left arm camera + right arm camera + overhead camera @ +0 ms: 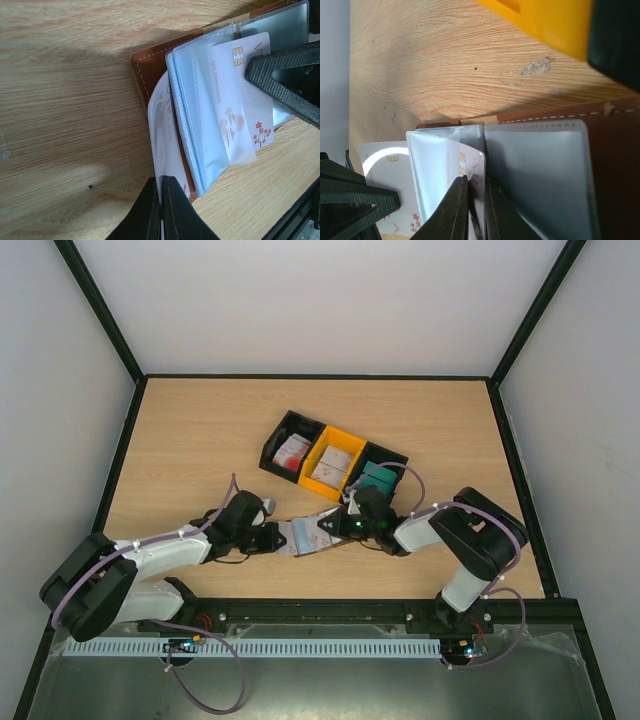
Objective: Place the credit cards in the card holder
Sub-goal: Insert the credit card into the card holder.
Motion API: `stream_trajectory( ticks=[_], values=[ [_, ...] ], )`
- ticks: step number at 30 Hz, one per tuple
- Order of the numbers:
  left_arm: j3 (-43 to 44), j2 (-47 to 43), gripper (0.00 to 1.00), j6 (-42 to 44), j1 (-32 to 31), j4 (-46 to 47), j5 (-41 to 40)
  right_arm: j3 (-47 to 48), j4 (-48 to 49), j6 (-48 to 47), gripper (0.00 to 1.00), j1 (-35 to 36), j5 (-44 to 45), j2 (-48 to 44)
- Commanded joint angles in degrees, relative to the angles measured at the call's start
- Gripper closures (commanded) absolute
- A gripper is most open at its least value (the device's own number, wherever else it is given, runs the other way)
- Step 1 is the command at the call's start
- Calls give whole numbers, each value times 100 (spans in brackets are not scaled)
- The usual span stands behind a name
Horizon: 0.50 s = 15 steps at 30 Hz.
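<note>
The brown leather card holder [305, 537] lies open on the table between both arms, pale pockets up [200, 100]. My left gripper [161, 179] is shut on the edge of its outermost pale pocket, which has a white card inside. A white credit card [472, 167] with a gold chip and red flowers [240, 90] sits partly inside a middle pocket. My right gripper [477, 179] is at this card's outer end. Its jaws stand a narrow gap apart with the card's edge in the gap. In the top view the grippers [270, 537] [345, 528] flank the wallet.
Behind the wallet stand three joined bins: a black bin [292, 452] with white-and-red cards, a yellow bin [335, 465] with white cards and a black bin [380, 477] with teal cards. The yellow bin [545, 25] is close above my right wrist.
</note>
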Motion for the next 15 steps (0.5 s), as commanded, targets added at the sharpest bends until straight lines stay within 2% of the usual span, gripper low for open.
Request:
stream_trajectory(
  ticks=[1, 4, 9, 15],
  values=[
    [-122, 182, 97, 125, 33, -536, -299, -84, -645, -32, 89, 150, 335, -153],
    [-122, 174, 97, 121, 33, -521, -291, -87, -1047, -23, 80, 183, 808, -544],
    [-120, 165, 97, 112, 33, -469, -240, 0, -1818, -12, 59, 378, 1496, -1104],
    [-135, 185, 97, 116, 33, -389, -169, 292, -2507, -76, 56, 747, 1970, -1040]
  ],
)
